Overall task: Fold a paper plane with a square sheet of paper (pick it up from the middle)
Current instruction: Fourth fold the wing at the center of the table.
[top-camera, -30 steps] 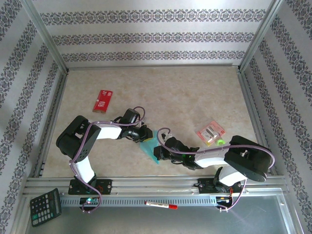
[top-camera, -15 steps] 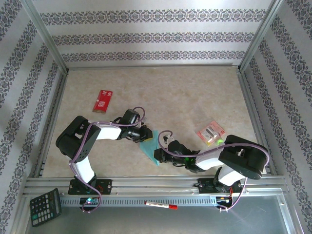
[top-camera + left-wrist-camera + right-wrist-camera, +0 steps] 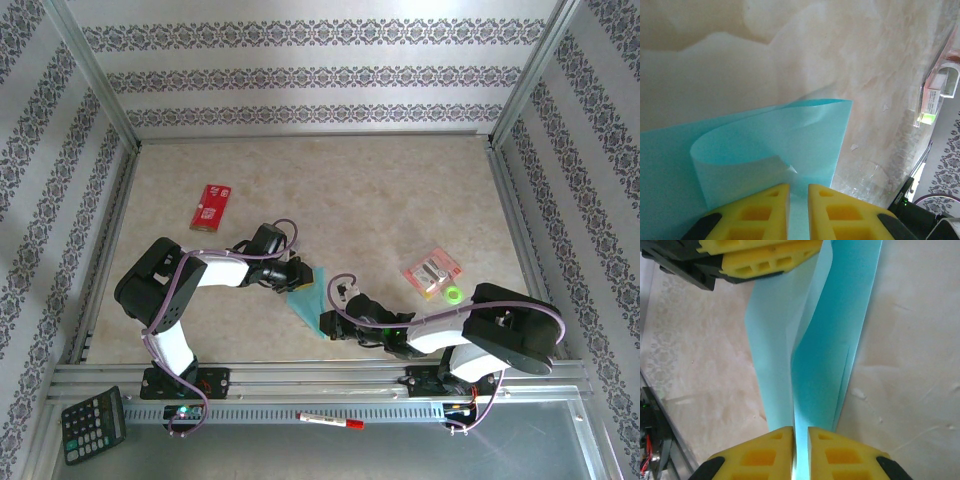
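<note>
The square sheet of paper [image 3: 308,300], light teal, lies folded into a narrow wedge between my two arms on the near part of the table. My left gripper [image 3: 296,277] is shut on its far end. In the left wrist view, a curled layer of the paper [image 3: 775,140] bulges ahead of the yellow fingers [image 3: 760,210]. My right gripper [image 3: 328,322] is slightly open around the near tip. The right wrist view has the paper [image 3: 825,350] running as a long strip from my right gripper [image 3: 800,432] up to the left gripper's fingers [image 3: 760,255], its layers parted.
A red packet [image 3: 211,206] lies at the far left. A pink-and-yellow packet [image 3: 431,271] and a small green object [image 3: 452,293] sit right of the paper. A calculator [image 3: 93,423] and a marker [image 3: 330,421] rest on the metal ledge in front of the arm bases.
My right arm has swung lower toward the near edge, and its gripper now sits at the paper's near tip. The left arm and its grip have not moved.
</note>
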Action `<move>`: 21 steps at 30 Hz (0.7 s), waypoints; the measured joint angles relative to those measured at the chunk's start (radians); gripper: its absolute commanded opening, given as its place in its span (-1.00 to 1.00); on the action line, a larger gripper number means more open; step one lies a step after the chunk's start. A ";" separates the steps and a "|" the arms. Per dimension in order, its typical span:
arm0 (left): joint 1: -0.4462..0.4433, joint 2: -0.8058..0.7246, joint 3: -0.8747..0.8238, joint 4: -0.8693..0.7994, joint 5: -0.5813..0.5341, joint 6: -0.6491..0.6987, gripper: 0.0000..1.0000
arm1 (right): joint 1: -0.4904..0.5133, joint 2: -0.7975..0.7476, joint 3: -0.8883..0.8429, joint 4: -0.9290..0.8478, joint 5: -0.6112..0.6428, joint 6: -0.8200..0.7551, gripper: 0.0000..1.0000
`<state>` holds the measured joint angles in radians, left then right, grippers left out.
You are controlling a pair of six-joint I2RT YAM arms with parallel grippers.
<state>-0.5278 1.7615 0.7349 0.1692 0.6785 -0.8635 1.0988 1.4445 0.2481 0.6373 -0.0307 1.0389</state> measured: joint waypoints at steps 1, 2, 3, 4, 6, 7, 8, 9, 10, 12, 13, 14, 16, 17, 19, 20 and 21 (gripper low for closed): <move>0.000 -0.001 0.000 0.000 -0.001 0.000 -0.65 | 0.005 0.000 -0.001 -0.001 0.003 0.005 -0.82; 0.000 -0.001 0.000 0.000 -0.001 0.000 -0.65 | 0.006 0.000 -0.002 -0.001 0.004 0.008 -0.85; 0.000 -0.001 0.000 0.000 -0.002 0.000 -0.65 | 0.006 0.000 -0.003 -0.002 0.007 0.011 -0.86; 0.000 -0.001 0.000 -0.001 -0.002 0.000 -0.65 | 0.005 0.000 -0.003 -0.001 0.008 0.011 -0.88; 0.000 -0.001 0.000 -0.002 -0.003 0.000 -0.65 | 0.005 0.000 -0.003 0.000 0.008 0.013 -0.90; 0.000 -0.001 0.000 -0.002 -0.003 0.000 -0.65 | 0.004 0.000 -0.003 0.002 0.007 0.014 -0.91; 0.000 -0.002 0.000 -0.002 -0.005 0.001 -0.65 | 0.003 0.000 -0.003 0.003 0.007 0.014 -0.91; 0.000 -0.003 0.000 -0.003 -0.008 0.001 -0.65 | 0.001 0.000 -0.004 0.007 0.007 0.014 -0.91; 0.000 -0.003 0.000 -0.003 -0.009 0.001 -0.65 | -0.004 0.000 -0.006 0.010 0.003 0.014 -0.89; 0.000 -0.004 0.000 -0.004 -0.010 0.001 -0.65 | -0.010 0.000 -0.008 0.010 -0.001 0.015 -0.84; 0.000 -0.004 0.000 -0.004 -0.010 0.001 -0.65 | -0.011 0.000 -0.010 0.011 -0.002 0.018 -0.80; 0.000 -0.004 0.000 -0.004 -0.011 0.001 -0.65 | -0.011 0.000 -0.011 0.012 -0.003 0.018 -0.76; 0.000 -0.005 0.000 -0.005 -0.013 0.003 -0.65 | -0.011 -0.011 -0.021 0.015 -0.004 0.027 -0.67; 0.000 -0.005 0.000 -0.005 -0.013 0.004 -0.65 | -0.011 -0.023 -0.028 0.016 -0.005 0.029 -0.64; 0.000 -0.005 0.000 -0.005 -0.013 0.005 -0.65 | -0.011 -0.064 -0.047 0.000 -0.005 0.031 -0.58; 0.000 -0.005 0.000 -0.006 -0.013 0.007 -0.65 | -0.010 -0.083 -0.051 -0.011 -0.005 0.030 -0.55; 0.000 -0.005 0.000 -0.006 -0.013 0.008 -0.65 | -0.010 -0.110 -0.056 -0.030 -0.004 0.029 -0.54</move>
<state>-0.5278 1.7569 0.7349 0.1631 0.6655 -0.8558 1.0885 1.3342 0.1925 0.6071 -0.0349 1.0676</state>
